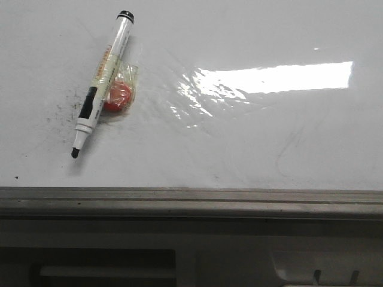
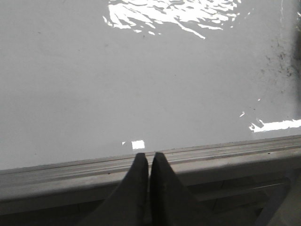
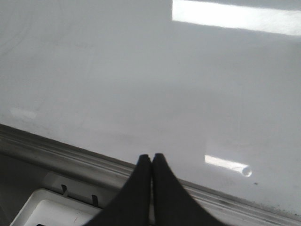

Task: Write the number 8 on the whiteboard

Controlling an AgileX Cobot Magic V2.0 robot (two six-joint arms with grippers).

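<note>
Well beyond both pinched claws (image 2: 149, 162) (image 3: 151, 162) spreads the whiteboard (image 1: 251, 137).

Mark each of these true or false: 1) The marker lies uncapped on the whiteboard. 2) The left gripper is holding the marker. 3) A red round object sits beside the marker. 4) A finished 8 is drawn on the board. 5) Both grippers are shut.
1) True: the marker lies on the whiteboard, its black tip bare.
2) False: the left gripper holds nothing; its fingers are closed together near the board's edge rail.
3) True: a red round object touches the marker's side.
4) False: no 8 shows, only faint grey smudges.
5) True: the right gripper is closed and empty too.
</note>
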